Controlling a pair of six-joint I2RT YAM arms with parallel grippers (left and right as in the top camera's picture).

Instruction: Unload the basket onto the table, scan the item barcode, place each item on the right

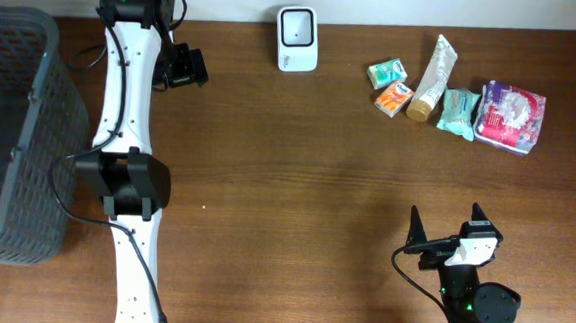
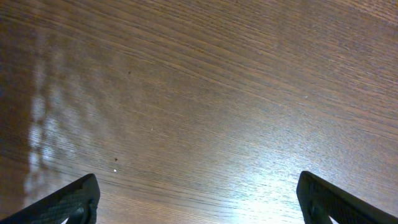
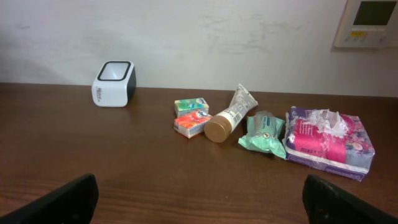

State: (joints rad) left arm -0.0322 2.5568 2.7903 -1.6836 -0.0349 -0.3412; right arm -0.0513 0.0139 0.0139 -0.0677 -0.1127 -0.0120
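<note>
Pink tissue pack (image 1: 511, 117), mint wipes pouch (image 1: 458, 112), gold-capped cream tube (image 1: 432, 78) and two small cartons (image 1: 393, 98) crowd the wooden table's (image 1: 288, 162) far right, beyond the white box scanner (image 1: 297, 39). Left pincer (image 2: 198, 186) and right pincer (image 1: 445, 213) gape empty; any grab could drag neighbours.

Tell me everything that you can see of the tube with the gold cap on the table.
The tube is a pale squeeze tube, plastic by its look, with dark print and a round gold cap, closed. It lies on its side on the wooden table, crimped end toward the wall, cap toward the robot. An orange packet is on one side, a green pack on the other; whether they touch it I cannot tell.
</note>
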